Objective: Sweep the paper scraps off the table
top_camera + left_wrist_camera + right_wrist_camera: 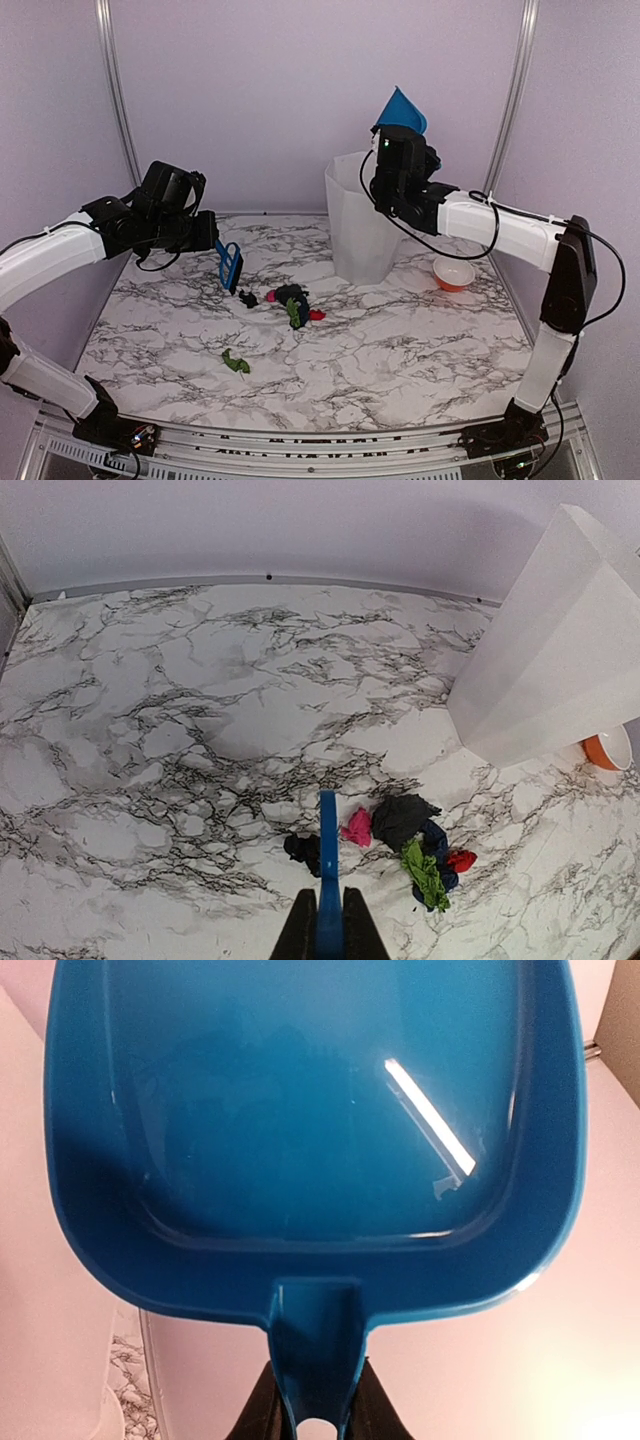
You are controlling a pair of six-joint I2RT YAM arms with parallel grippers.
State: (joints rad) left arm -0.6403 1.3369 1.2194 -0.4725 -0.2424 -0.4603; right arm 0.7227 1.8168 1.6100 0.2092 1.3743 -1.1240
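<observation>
Paper scraps [290, 303]: one main heap of black, green, pink, red and dark blue bits near the centre of the desk [420, 350]. A stray green scrap [236, 362] lies apart at 7 o'clock of the heap. Blue brush [229, 266]: clenched in my left jaws, head just beside the heap at its 10 o'clock; I cannot tell whether the head touches the desk. Blue dustpan [310, 1140]: handle grasped in my right jaws, held high over the white bin [355, 225], which stands at 1 o'clock of the heap; the pan shows nothing inside. Orange bowl [454, 273]: at 3 o'clock of the bin, no part in this. Step in hand, by my judgement: getting the dustpan down to the desk for a sweep. To do it well, I would set the pan's lip flat on the desk at 4 o'clock of the heap, mouth facing the brush, leaving no gap for small bits to slide under. Then I would draw the brush low and slow from 10 o'clock toward the pan so the light paper scraps do not scatter. The green stray should be herded into the heap first, or it will need a pass of its own.
</observation>
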